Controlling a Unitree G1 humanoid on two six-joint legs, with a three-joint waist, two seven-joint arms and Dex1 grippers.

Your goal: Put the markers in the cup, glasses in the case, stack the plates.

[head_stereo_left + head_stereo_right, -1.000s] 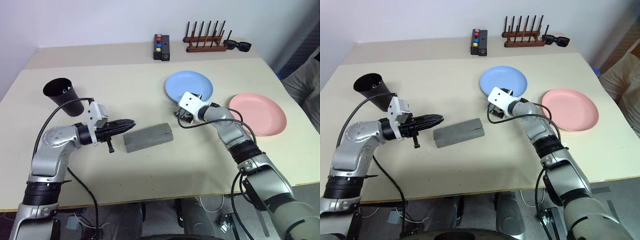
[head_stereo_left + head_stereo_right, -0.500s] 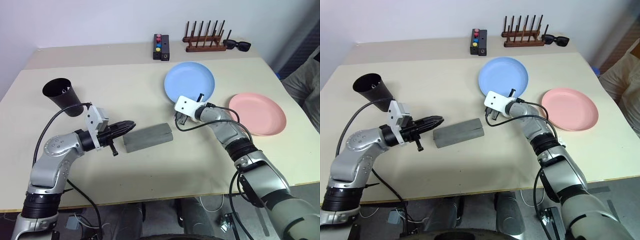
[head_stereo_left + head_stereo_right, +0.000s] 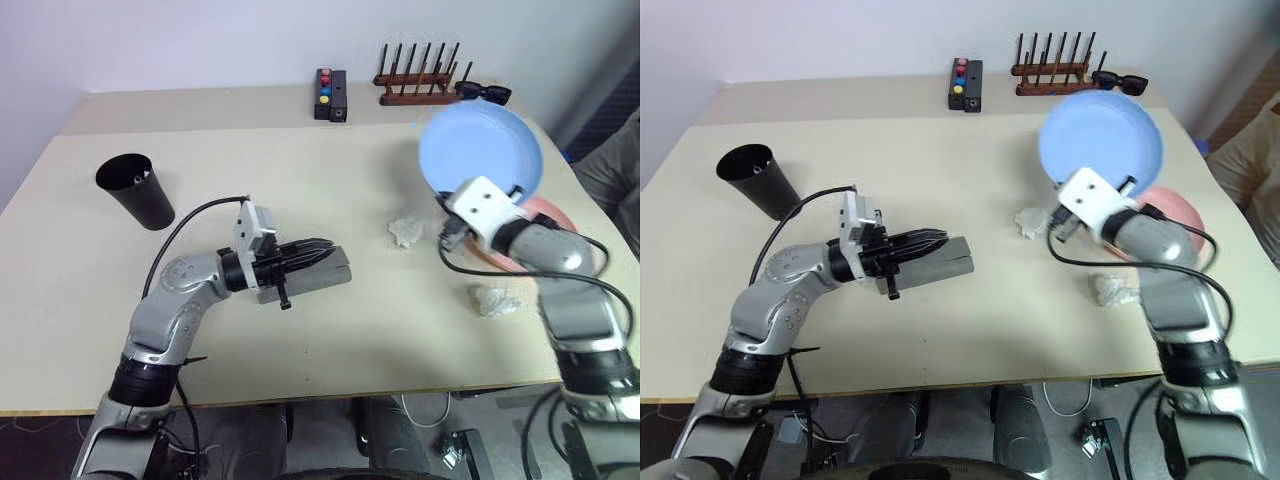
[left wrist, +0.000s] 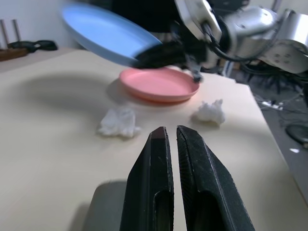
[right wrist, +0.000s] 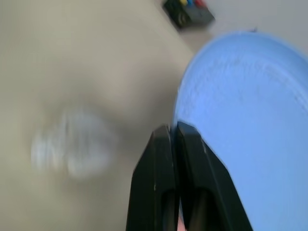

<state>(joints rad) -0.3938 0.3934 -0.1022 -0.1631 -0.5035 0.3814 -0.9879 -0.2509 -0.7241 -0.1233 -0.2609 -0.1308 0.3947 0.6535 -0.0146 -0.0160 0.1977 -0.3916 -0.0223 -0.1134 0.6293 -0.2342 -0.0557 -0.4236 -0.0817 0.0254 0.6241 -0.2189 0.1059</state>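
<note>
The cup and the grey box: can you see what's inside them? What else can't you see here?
- Cup: head views; its dark inside is too small to show whether markers are in it.
- Grey case: shut, and the left gripper lies over it; its inside is hidden, but the glasses lie outside it, by the rack.
- Pink plate: head views; mostly behind the lifted blue plate and the right gripper.
- White lump: right wrist view; too blurred to name.

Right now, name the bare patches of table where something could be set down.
Free: the wide stretch between the cup and the crumpled tissue, and the front strip below the case. Crowded: the right side, where the right gripper holds the blue plate over the pink plate.
</note>
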